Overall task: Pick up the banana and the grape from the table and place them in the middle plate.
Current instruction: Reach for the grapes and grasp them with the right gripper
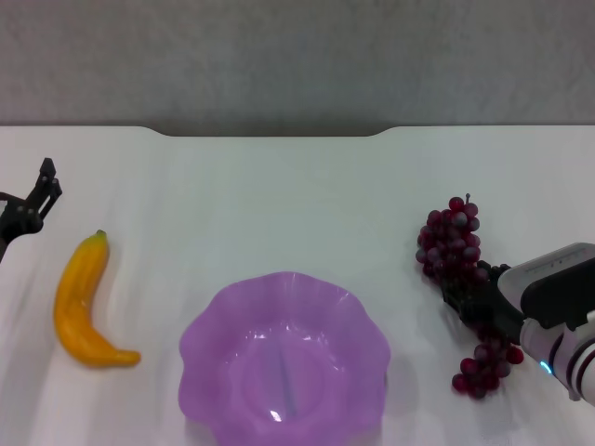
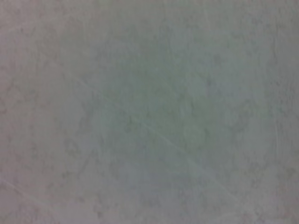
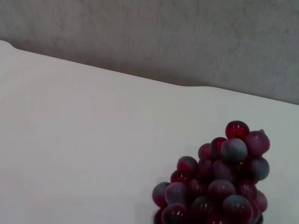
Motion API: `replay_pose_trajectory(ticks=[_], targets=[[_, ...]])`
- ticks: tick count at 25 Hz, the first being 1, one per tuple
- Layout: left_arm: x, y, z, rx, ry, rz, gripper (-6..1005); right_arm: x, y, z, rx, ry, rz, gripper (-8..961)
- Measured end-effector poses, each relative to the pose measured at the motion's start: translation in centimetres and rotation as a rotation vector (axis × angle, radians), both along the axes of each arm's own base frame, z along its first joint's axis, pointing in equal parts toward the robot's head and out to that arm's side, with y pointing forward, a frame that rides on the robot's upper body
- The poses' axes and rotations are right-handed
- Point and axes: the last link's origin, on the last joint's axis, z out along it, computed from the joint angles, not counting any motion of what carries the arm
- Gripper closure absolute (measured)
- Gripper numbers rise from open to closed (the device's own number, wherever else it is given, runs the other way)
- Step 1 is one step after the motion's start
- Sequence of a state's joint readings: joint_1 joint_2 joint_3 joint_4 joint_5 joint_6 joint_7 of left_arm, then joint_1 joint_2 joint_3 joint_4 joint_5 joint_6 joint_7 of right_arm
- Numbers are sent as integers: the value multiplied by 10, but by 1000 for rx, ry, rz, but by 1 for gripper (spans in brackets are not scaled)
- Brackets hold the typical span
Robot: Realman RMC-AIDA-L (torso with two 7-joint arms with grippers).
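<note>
The yellow-orange banana (image 1: 79,302) lies on the white table (image 1: 279,204) at the left, its green tip pointing away from me. The translucent purple middle plate (image 1: 200,327) sits at front centre and holds nothing. At the right, the dark red-purple grape (image 1: 451,240) bunch lies stretched on the table. My right gripper (image 1: 472,295) is down over the middle of the bunch, hiding that part. The right wrist view shows the far end of the grape (image 3: 219,186) close up. My left gripper (image 1: 46,186) hangs open at the far left, behind the banana and apart from it.
The table's far edge has a shallow notch (image 1: 270,133) before a grey wall. The left wrist view shows only a plain grey surface. White tabletop lies between the plate and each fruit.
</note>
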State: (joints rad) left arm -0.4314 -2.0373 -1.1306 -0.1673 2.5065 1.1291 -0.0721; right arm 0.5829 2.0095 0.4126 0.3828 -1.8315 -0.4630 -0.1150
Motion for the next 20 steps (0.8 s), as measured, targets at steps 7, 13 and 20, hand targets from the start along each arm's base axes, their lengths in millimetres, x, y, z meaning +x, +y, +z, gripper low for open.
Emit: replay_pose_trajectory(ticks=[7,13,20], targets=[[0,0,0,0,0,0,122,1,0,1,2,-3,-1,386],[0,0,0,1,0,-1,122,2,0,2,4,-7,-2,445],[0,0,0,1,0,-2,121,2,1,2,8,-4,-4,463]])
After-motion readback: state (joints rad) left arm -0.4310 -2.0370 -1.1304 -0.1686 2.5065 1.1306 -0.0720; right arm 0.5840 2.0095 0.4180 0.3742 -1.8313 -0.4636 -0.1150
